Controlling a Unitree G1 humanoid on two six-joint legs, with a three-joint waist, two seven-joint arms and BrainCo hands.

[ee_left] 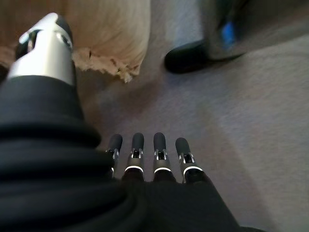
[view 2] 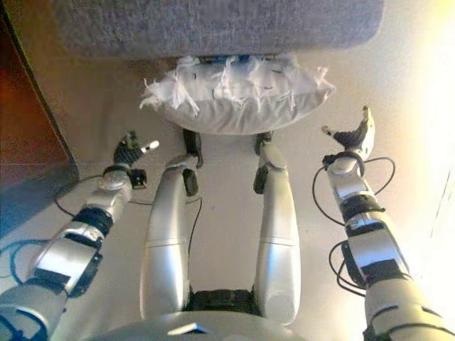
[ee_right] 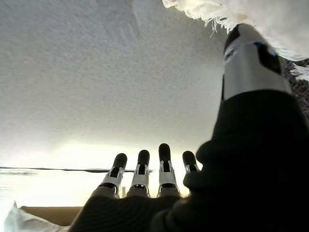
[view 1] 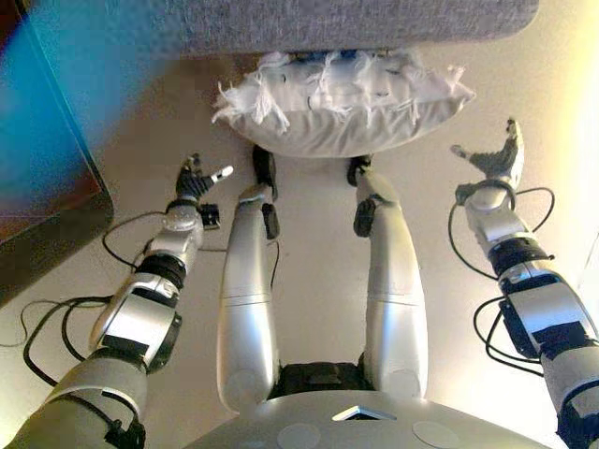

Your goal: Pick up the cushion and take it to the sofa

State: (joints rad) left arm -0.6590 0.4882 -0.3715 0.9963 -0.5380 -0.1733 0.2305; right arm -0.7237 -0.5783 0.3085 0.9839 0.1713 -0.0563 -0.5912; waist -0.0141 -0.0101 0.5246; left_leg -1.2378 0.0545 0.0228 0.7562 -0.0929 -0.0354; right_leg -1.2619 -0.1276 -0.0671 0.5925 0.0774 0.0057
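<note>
- Dark wooden furniture (view 1: 42, 201) stands at the far left, well apart from the cushion.
- Left hand (view 1: 195, 180) hovers above the floor (view 1: 140, 140), to the left of the cushion and apart from it. Fingers are extended and relaxed, thumb spread; it holds nothing.
- Cushion (view 1: 342, 108), white with a ragged fringe along its top face, lies on the floor between the two hands. Its far edge sits against or slightly under the base of the grey sofa (view 1: 356, 23); contact cannot be confirmed.
- Right hand (view 1: 496, 159) hovers to the right of the cushion, near its corner, not touching. Fingers are straight, thumb spread wide; it is empty.
</note>
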